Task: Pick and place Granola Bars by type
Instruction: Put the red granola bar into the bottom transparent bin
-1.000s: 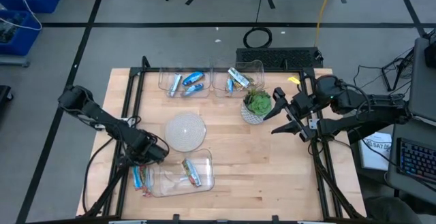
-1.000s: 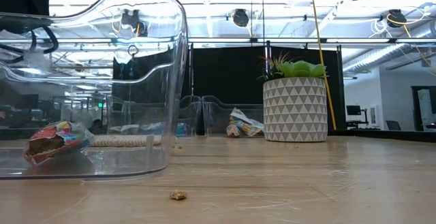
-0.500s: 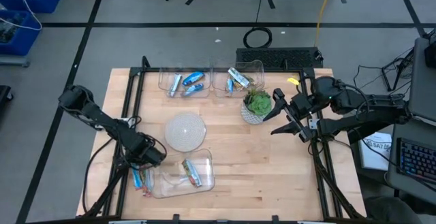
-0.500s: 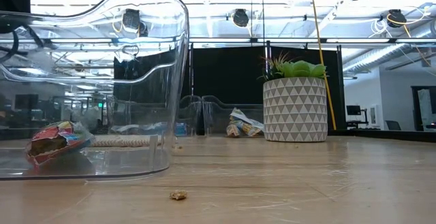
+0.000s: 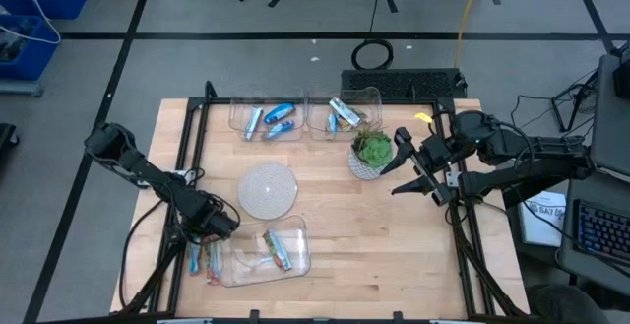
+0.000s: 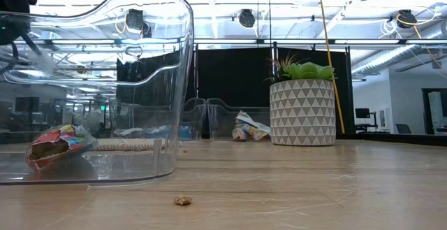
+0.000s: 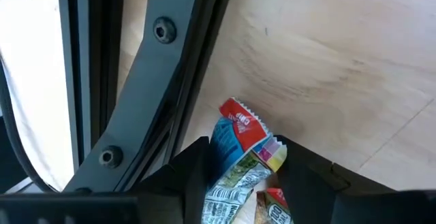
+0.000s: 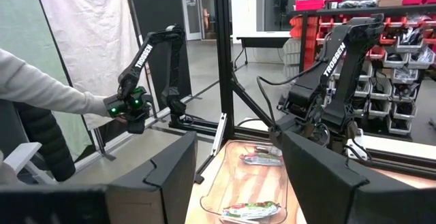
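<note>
Several loose granola bars [image 5: 202, 260] lie flat on the wood at the table's near left, beside a clear tub [image 5: 295, 257] that holds a dark-and-orange bar [image 5: 278, 250]. My left gripper [image 5: 210, 227] stands over the loose bars, open. In its wrist view a blue-and-red bar [image 7: 238, 137] and others beneath it show between the two fingers. Two far tubs hold blue bars [image 5: 279, 119] and silver-green bars [image 5: 342, 114]. My right gripper [image 5: 406, 163] waits open, right of the potted plant [image 5: 372, 152]. My left gripper comes slanting down from the far side, with one finger [image 7: 187, 176] on either side of the loose bars' ends [image 7: 235, 173]. I cannot tell whether the fingers touch the wrappers. The bars lie on the table.
A round white disc [image 5: 268, 188] lies mid-table. Black frame rails [image 5: 187, 181] run along the left and right edges, close to the loose bars. A crumb [image 6: 183, 200] sits on the near wood. A person's sleeve [image 8: 41, 94] shows in the room beyond.
My left gripper has crept a little toward the table's near left corner, closer over the loose bars. My right arm has kept still.
</note>
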